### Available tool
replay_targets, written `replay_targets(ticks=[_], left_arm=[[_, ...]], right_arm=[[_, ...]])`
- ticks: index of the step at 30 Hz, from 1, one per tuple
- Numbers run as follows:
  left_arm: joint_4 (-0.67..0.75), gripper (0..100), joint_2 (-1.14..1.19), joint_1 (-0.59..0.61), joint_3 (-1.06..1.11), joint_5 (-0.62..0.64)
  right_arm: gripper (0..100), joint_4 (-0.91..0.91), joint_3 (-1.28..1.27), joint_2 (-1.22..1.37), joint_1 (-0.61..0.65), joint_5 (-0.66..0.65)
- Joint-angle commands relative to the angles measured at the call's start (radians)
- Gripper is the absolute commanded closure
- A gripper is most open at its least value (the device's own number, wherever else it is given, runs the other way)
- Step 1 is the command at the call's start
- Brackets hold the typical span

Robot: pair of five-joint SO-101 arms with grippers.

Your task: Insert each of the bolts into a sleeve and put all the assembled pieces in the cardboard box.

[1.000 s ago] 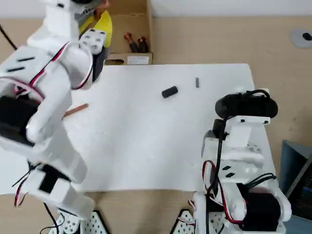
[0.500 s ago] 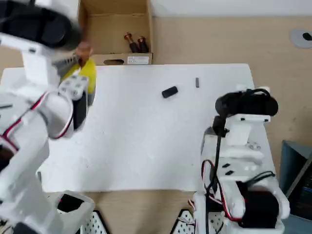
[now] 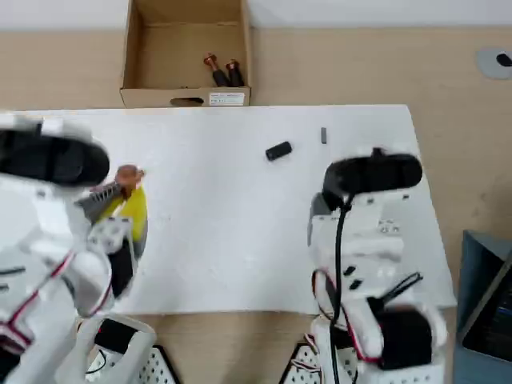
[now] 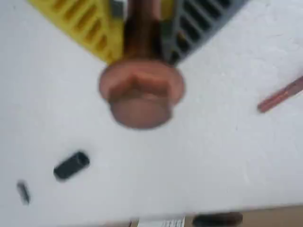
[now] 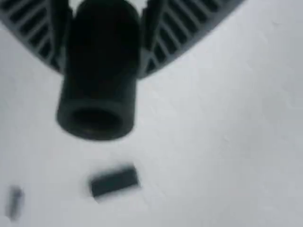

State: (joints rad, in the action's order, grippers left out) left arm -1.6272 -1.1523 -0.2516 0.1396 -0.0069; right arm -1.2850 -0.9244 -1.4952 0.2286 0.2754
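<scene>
My left gripper [image 3: 122,190], with one yellow and one grey finger, is shut on a copper bolt [image 3: 128,174] over the left part of the white mat; the bolt's hex head [image 4: 141,94] points away from the left gripper [image 4: 142,21]. My right gripper [image 5: 104,23] is shut on a black sleeve [image 5: 98,90], open end facing out, above the mat. A loose black sleeve [image 3: 278,150] [image 4: 71,165] [image 5: 113,181] lies on the mat. A second copper bolt [image 4: 281,94] lies on the mat. The cardboard box [image 3: 144,56] holds two assembled pieces [image 3: 222,72].
A small grey pin [image 3: 323,135] lies on the mat near the loose sleeve. The right arm's body [image 3: 368,240] stands over the mat's near right part. The white mat [image 3: 232,232] is bare in the middle. A dark bin [image 3: 484,296] stands at the right edge.
My left arm has pulled back from beside the box toward the near left of the mat, carrying the bolt. The right arm has shifted slightly left.
</scene>
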Motion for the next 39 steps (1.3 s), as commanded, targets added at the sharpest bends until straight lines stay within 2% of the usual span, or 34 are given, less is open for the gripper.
replay_targets(ticks=[1, 6, 11, 15, 18, 23, 29, 33, 39], left_arm=[[0.153, 100, -0.202, 0.002, 0.245, 0.032], [0.322, 100, -0.490, 0.003, 0.588, 0.066], [0.373, 100, -0.688, 0.003, 0.796, 0.137], [0.404, 100, -0.667, 0.002, 0.802, 0.278], [0.482, 100, -0.667, 0.000, 0.812, 0.381], [0.621, 100, -0.667, -0.008, 0.812, 0.479], [0.680, 100, -0.667, -0.031, 0.812, 0.509], [0.672, 100, -0.667, -0.112, 0.812, 0.509], [0.671, 100, -0.667, -0.132, 0.862, 0.505]], right_arm=[[98.9, 0.089, -0.107, -0.131, 0.064, 0.003], [98.9, 0.126, -0.237, -0.283, 0.107, -0.061], [98.9, 0.129, -0.302, -0.378, 0.170, -0.109], [98.9, 0.132, -0.326, -0.409, 0.259, -0.117], [98.9, 0.161, -0.349, -0.415, 0.321, -0.117], [98.9, 0.252, -0.407, -0.417, 0.438, -0.161], [98.9, 0.324, -0.453, -0.417, 0.579, -0.201], [98.9, 0.338, -0.455, -0.417, 0.630, -0.213], [98.9, 0.367, -0.450, -0.417, 0.674, -0.307]])
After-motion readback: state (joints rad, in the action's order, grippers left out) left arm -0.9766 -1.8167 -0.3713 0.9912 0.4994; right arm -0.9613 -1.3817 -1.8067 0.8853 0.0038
